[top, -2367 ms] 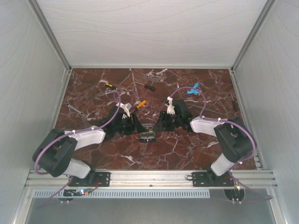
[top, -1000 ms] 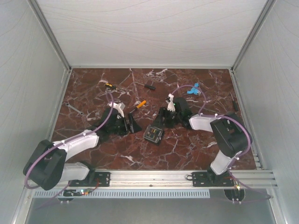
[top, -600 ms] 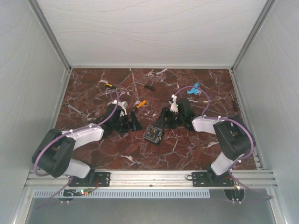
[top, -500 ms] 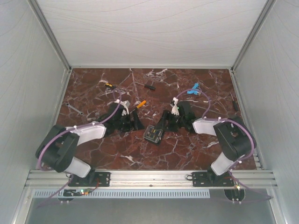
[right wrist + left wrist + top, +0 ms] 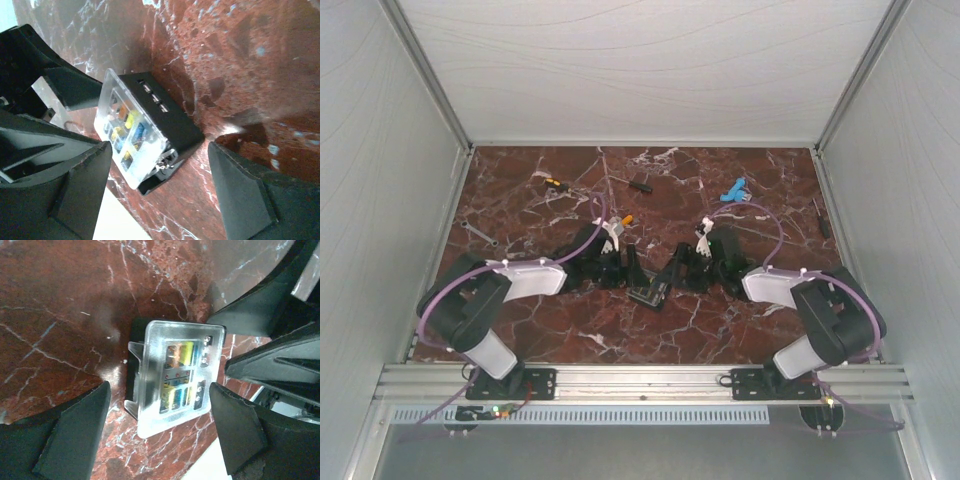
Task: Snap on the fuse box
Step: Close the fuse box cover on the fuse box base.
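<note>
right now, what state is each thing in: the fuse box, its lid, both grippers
fuse box: lying on the table, fuses covered by the lid
clear lid: sitting on the box; cannot tell if it is snapped shut
left gripper: open, straddling the box, not touching it
right gripper: open, straddling the box, not touching it

one fuse box (image 5: 169,119), one clear lid (image 5: 175,375), two claws (image 5: 628,268) (image 5: 675,268)
</note>
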